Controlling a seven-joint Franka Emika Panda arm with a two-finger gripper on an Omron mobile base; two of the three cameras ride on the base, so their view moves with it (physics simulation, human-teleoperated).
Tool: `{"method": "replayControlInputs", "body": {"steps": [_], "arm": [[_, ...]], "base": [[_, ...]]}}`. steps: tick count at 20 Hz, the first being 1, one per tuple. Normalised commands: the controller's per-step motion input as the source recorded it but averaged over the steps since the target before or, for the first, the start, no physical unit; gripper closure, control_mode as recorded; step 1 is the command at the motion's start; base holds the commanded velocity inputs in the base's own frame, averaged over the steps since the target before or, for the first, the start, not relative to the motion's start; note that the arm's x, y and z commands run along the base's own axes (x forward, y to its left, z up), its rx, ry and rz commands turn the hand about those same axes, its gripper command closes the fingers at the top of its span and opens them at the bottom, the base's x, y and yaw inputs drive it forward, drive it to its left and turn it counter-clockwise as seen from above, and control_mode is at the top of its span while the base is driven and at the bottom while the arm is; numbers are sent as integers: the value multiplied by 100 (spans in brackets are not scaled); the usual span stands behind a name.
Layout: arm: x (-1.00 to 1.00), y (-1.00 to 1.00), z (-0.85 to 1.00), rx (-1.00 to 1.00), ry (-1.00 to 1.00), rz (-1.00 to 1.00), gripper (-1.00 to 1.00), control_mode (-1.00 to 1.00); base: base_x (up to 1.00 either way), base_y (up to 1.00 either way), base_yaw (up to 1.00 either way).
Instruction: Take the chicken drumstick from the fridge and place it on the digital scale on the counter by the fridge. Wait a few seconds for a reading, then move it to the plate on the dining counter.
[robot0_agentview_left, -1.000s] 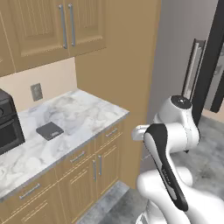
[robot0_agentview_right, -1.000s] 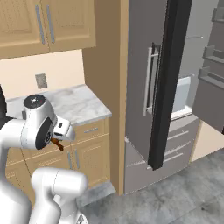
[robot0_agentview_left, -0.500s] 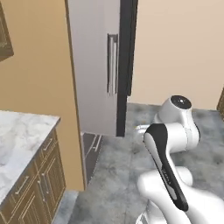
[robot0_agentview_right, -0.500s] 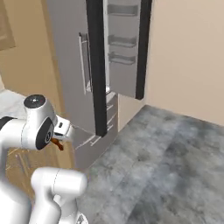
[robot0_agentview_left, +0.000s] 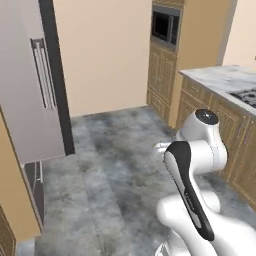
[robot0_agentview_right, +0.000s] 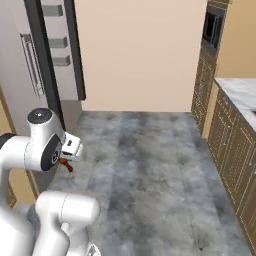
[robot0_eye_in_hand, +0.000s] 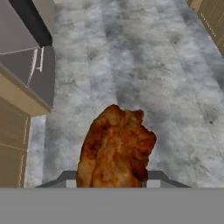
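Grey mottled floor (robot0_agentview_left: 115, 165) across the middle of both base views, between the tall dark grey fridge (robot0_agentview_left: 30, 95) on the left and a run of wooden cabinets (robot0_agentview_right: 230, 150) on the right. Fridge door (robot0_agentview_right: 47, 65) standing open, with long silver bar handles (robot0_agentview_left: 42, 72) on its front and grey shelf bins (robot0_agentview_right: 54, 36) on its inner side in the right base view. Plain beige wall (robot0_agentview_right: 140, 55) at the far end, with a built-in dark oven (robot0_agentview_left: 166, 26) set high in a wooden column beside it. Marble counter top (robot0_agentview_left: 220, 77) over the wooden cabinets on the right, with the corner of a black cooktop (robot0_agentview_left: 245, 95) at the edge of the left base view. White arm (robot0_agentview_left: 195, 165) folded close to its base, elbow high, hand tucked low at its side. Gripper (robot0_agentview_right: 66, 162) pointing down toward the floor, well apart from fridge and counter, pinching the chicken drumstick (robot0_eye_in_hand: 116, 148). In the hand view, drumstick large and glossy reddish-brown, rising from between the gripper's tips at the bottom, its lumpy thick end toward the floor below; grey floor behind it, the fridge's dark lower front and a strip of wooden cabinet at the left edge. In the right base view, drumstick a small red-brown sliver (robot0_agentview_right: 65, 164) hanging just under the white hand, over bare floor near the fridge's foot.
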Motion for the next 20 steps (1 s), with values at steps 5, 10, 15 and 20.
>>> {"method": "replayControlInputs", "body": {"steps": [5,10,15,20], "arm": [[0,0,0,0,0,0,100,100],[0,0,0,0,0,0,100,100],[0,0,0,0,0,0,100,100],[0,0,0,0,0,0,100,100]], "base": [[-64,-31,-69],[-46,-76,-57],[-38,-98,-50],[-7,-100,-28]]}}
